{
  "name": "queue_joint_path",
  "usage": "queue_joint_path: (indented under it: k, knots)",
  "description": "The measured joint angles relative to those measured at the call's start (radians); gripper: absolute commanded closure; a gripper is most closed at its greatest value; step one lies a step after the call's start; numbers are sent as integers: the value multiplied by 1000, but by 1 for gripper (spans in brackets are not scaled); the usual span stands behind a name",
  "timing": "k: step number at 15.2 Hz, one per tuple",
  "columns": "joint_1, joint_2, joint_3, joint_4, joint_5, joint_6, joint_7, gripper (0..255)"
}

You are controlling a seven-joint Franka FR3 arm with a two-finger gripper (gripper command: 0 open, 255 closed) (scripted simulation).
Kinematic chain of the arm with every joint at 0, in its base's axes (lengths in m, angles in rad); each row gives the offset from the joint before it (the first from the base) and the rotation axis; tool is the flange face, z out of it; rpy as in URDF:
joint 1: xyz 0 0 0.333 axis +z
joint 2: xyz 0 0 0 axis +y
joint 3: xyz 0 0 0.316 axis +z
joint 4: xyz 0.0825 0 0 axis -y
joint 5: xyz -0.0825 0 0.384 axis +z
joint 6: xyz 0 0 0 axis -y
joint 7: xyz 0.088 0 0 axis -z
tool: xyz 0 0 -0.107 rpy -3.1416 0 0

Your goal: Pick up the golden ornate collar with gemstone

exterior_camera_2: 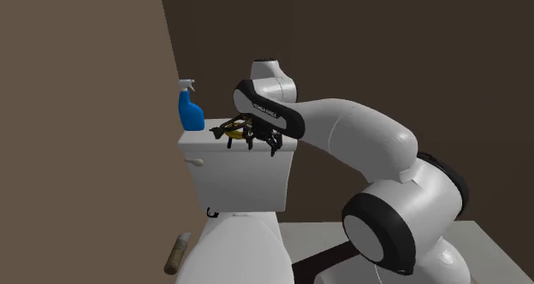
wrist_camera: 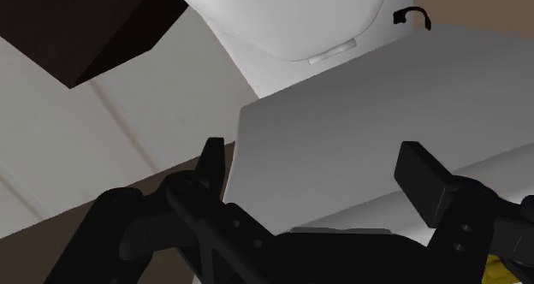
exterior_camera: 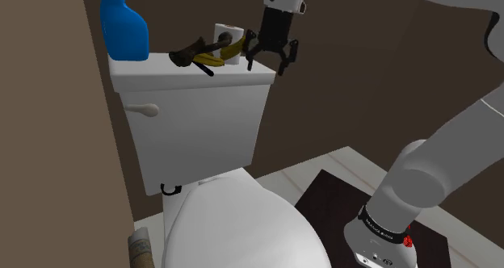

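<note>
The golden collar (exterior_camera: pixel 212 56) with dark straps lies on the white toilet tank lid (exterior_camera: pixel 153 71), near the middle. In the second exterior view the collar (exterior_camera_2: pixel 232 128) sits just left of the black hand. My gripper (exterior_camera: pixel 267 61) hangs open over the lid's right end, to the right of the collar and apart from it. The gripper (exterior_camera_2: pixel 262 142) holds nothing. In the wrist view the gripper (wrist_camera: pixel 317 167) straddles the tank lid's corner (wrist_camera: pixel 342 111), and a sliver of gold, the collar (wrist_camera: pixel 501 270), peeks beside one finger.
A blue spray bottle (exterior_camera: pixel 123 24) stands at the lid's left end, against the brown wall. A toilet paper roll (exterior_camera: pixel 228 34) stands behind the collar. Below are the toilet seat (exterior_camera: pixel 234 226), a dark mat (exterior_camera: pixel 331 198) and a rolled object (exterior_camera: pixel 140 246) on the floor.
</note>
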Motion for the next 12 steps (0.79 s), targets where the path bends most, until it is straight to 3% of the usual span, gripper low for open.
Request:
queue_joint_path:
  k: [6, 12]
  knots:
    - [-13, 267, 70, 305, -80, -35, 306, 0]
    - [34, 546, 81, 687, -188, -148, 571, 0]
